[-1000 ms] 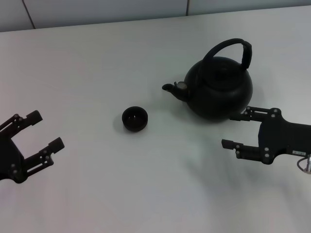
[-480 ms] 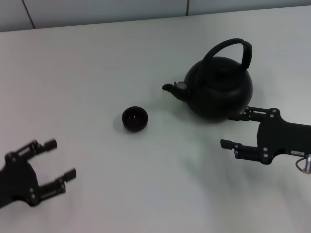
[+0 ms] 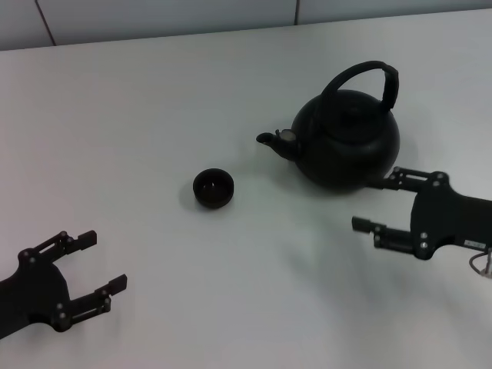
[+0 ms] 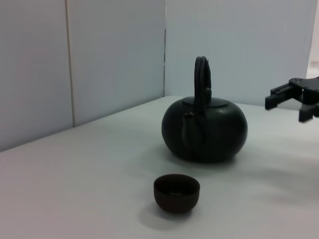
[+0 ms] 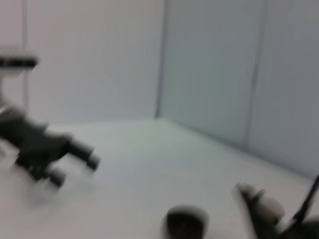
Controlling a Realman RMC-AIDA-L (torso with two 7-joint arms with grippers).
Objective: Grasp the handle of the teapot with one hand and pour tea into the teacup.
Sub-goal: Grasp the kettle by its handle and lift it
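The large matte-black teapot (image 3: 347,140) stands upright on the white table (image 3: 154,115) at the right, its spout pointing left toward the small black teacup (image 3: 214,187). Its arched black handle (image 3: 367,77) loops over the lid. My right gripper (image 3: 377,206) is open just in front of and right of the teapot, holding nothing. My left gripper (image 3: 98,261) is open and empty at the near left. In the left wrist view the teacup (image 4: 176,192) sits before the teapot (image 4: 205,129), with the right gripper (image 4: 294,98) beyond. The right wrist view shows the teacup (image 5: 185,223) and the left gripper (image 5: 75,157).
The table's far edge meets a pale wall (image 3: 169,19) at the back. Bare table surface lies between the cup and both grippers.
My left gripper has moved down and to the right, toward the near left corner. My right gripper has hardly moved. The teapot and teacup have not moved.
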